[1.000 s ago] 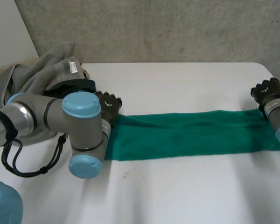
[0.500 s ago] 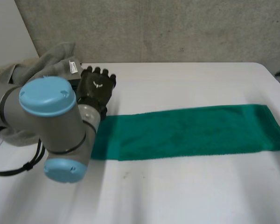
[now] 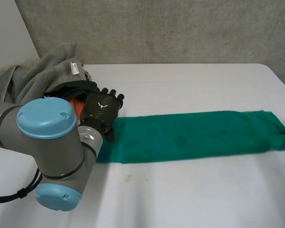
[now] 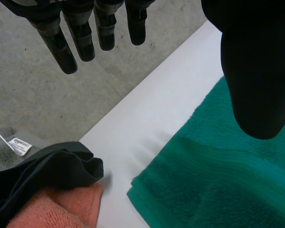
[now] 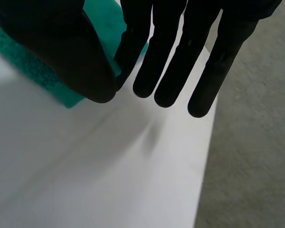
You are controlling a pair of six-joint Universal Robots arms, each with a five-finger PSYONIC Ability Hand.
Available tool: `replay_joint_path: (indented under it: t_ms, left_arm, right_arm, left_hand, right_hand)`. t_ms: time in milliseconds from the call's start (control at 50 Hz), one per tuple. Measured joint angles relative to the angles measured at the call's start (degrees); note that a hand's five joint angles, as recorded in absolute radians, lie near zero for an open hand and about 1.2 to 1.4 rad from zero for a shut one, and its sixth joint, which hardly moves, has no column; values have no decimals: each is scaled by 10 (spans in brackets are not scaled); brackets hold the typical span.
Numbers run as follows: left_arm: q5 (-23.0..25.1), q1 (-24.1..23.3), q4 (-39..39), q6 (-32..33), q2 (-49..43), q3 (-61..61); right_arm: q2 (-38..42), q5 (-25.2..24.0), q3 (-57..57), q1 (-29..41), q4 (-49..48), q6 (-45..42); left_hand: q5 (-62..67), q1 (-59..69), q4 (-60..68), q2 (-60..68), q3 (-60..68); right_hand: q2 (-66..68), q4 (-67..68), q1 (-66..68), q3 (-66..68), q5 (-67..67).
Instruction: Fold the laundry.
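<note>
Laundry: long green terry towel point(image 3: 190, 135) lies crosswise on white table point(image 3: 180, 194). Left hand point(image 3: 100, 110) hovers over its left end, fingers straight, empty. Right hand point(image 5: 61, 52) at the opposite end, holding the towel.

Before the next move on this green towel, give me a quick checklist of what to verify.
1. Green towel lying flat and stretched out on the table: ok.
2. Left hand over one end of the towel, fingers straight and holding nothing: not ok if a lift comes next.
3. Right hand at the opposite end, holding the towel: ok.
4. Dark garment and orange cloth apart from the towel, with bare table between: ok.
</note>
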Motion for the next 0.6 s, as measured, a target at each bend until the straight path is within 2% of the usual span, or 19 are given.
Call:
replay_joint_path:
  t_ms: [180,260,380,480,600]
  left_arm:
    - [0,2,0,0,30,-16]
    - [1,4,1,0,47,-32]
    - [1,6,2,0,64,-50]
    - [1,6,2,0,82,-59]
    - [-1,6,2,0,105,-67]
  right_arm:
    - [9,96,-50,-17,-7,-15]
    - [-7,116,-58,-21,-3,-26]
    - [-30,120,-57,-12,-12,-28]
    - [-68,108,-46,60,-33,-13]
    - [-106,68,-32,220,-55,20]
  left_hand:
    - [0,0,0,0,0]
    - [0,0,0,0,0]
    - [0,0,0,0,0]
    - [0,0,0,0,0]
    - [0,0,0,0,0]
  right_hand:
    - [3,15,0,11,8]
    - [3,15,0,11,10]
    - [3,16,0,11,10]
    - [3,17,0,13,14]
    - [3,17,0,13,18]
